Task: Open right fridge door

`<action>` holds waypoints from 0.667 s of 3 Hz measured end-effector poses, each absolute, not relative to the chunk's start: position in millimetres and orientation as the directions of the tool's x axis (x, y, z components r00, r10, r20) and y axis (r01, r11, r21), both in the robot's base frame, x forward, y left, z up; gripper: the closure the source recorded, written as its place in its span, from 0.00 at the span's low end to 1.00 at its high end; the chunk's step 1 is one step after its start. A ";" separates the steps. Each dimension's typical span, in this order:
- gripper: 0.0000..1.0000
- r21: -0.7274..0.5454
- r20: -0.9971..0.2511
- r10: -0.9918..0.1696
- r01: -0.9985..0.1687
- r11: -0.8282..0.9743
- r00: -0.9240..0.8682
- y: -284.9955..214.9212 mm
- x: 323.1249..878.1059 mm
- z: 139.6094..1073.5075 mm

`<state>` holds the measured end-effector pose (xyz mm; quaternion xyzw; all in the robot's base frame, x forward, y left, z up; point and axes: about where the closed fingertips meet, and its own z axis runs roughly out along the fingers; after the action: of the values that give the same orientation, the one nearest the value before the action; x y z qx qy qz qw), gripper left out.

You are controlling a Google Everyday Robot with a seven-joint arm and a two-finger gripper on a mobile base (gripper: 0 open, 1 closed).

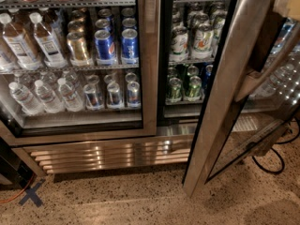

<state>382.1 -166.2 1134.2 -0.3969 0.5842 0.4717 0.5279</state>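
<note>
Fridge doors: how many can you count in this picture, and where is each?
2. The left door is shut, on the left; the right fridge door stands open at the right. The gripper is in the top right corner, above that door's handle.

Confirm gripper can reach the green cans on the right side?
Probably not directly: the gripper, top right, sits beyond the swung-out right fridge door, which stands between it and the green cans.

**Door ajar beside gripper**

We find our gripper [288, 1] top right, just beside the steel-framed glass right fridge door [225, 102]. Left of the jaws stands the stainless-steel two-door fridge [151, 78], its louvred steel grille [108, 156] lower-left.
</note>
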 end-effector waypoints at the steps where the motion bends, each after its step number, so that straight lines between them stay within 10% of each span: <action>1: 0.81 0.132 -0.991 0.034 -0.962 0.240 -0.128 -166.3 382.1 1134.2; 2: 0.57 0.132 -0.991 0.034 -0.962 0.240 -0.128 -166.4 381.9 1134.3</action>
<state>381.9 -166.4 1134.3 -0.3970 0.5843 0.4716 0.5279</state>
